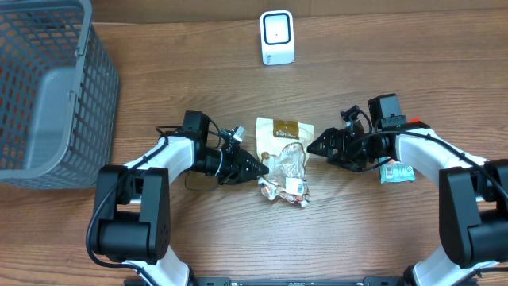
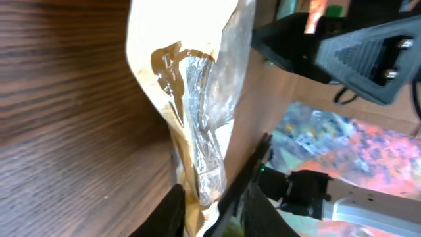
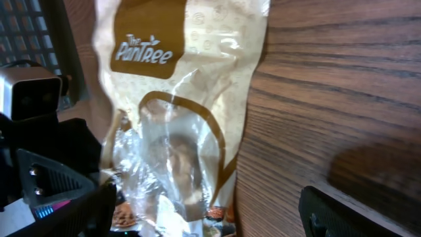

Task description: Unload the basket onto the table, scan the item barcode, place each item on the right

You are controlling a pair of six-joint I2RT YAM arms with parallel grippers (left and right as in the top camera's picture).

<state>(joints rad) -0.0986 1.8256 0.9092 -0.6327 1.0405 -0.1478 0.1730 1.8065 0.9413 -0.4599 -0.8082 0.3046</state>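
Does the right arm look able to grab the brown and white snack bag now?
Probably yes. The right gripper sits just beside the brown and white plastic snack bag, jaws wide open, with nothing standing between them. The left gripper is at its other edge.

Overhead: fixed high above table [image 1: 381, 48], looks straight down, far off, whole worktop in frame.
Left wrist: low, very near, faces right at snack bag [image 2: 197, 99]; right arm [image 2: 355, 52] beyond.
Right wrist: low, very near, faces left at same bag; left arm [image 3: 39, 171] beyond.
Bag shared by all three views.
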